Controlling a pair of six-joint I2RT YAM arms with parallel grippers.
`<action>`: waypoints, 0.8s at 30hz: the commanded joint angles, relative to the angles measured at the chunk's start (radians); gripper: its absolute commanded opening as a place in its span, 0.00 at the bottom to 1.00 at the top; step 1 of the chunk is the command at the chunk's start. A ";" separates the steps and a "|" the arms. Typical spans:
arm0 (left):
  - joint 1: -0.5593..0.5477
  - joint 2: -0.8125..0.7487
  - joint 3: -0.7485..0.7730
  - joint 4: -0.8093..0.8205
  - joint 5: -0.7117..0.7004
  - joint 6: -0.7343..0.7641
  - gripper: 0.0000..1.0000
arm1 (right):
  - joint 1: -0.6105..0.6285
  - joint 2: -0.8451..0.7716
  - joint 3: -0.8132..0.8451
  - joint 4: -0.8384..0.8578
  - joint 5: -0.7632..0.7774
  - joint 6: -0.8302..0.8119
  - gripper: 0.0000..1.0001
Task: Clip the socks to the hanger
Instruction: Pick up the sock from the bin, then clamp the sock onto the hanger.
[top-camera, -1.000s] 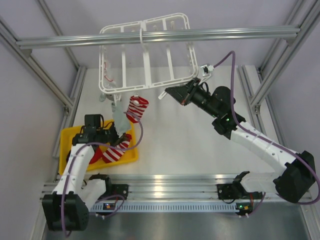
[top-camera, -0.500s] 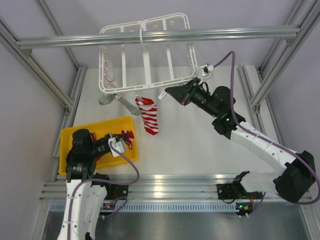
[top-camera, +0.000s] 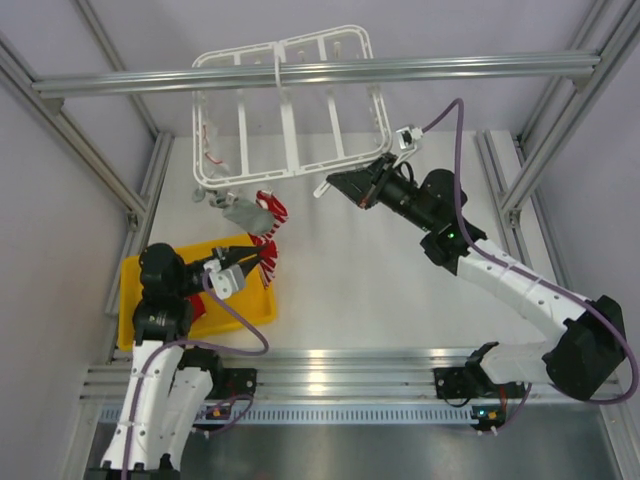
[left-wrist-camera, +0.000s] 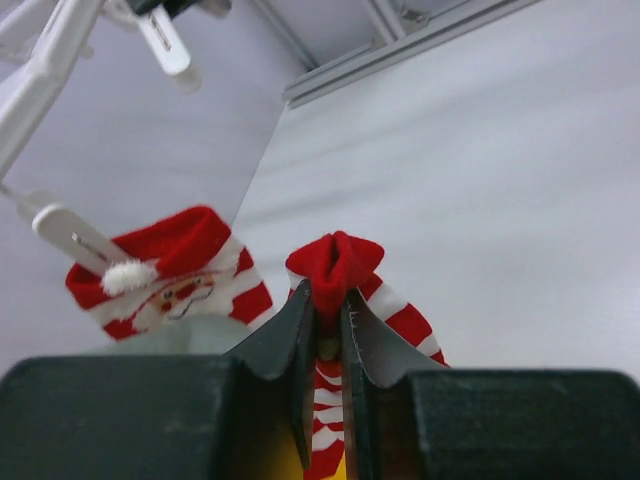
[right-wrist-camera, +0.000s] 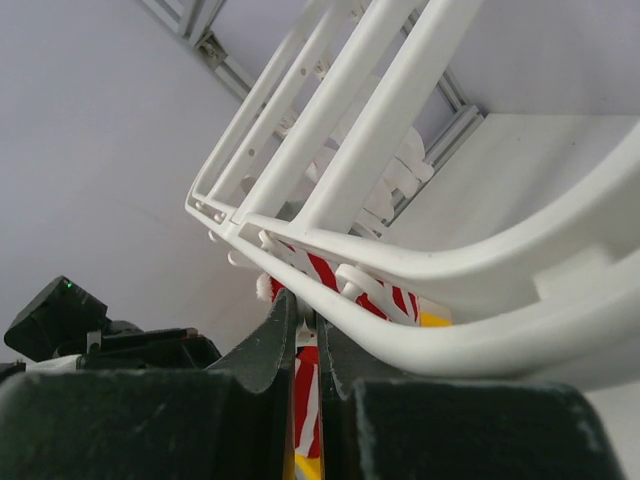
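The left claw (left-wrist-camera: 327, 300) is clamped on the red cuff of a striped sock (left-wrist-camera: 335, 255), held above the yellow tray (top-camera: 135, 295) at the lower left of the overhead view. Another sock (left-wrist-camera: 180, 280) already hangs from a clip (left-wrist-camera: 65, 228) at the hanger's (top-camera: 289, 130) lower-left corner. The right claw (right-wrist-camera: 305, 320) looks pinched on the hanger's near rim, probably steadying it. The sock is light, limp and grippy, so it will droop and fold. The cuff edge is the best hold, with a flat tab left free for a clip. The hanger itself likely swings easily.
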 joint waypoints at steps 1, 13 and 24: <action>-0.104 0.084 0.076 0.199 0.021 -0.191 0.00 | -0.002 0.020 0.063 0.019 -0.022 0.006 0.00; -0.654 0.334 0.259 0.220 -0.619 -0.317 0.00 | -0.002 0.017 0.076 -0.003 -0.010 0.009 0.00; -0.679 0.334 0.168 0.434 -0.963 -0.282 0.00 | -0.002 0.000 0.057 -0.013 -0.031 -0.013 0.00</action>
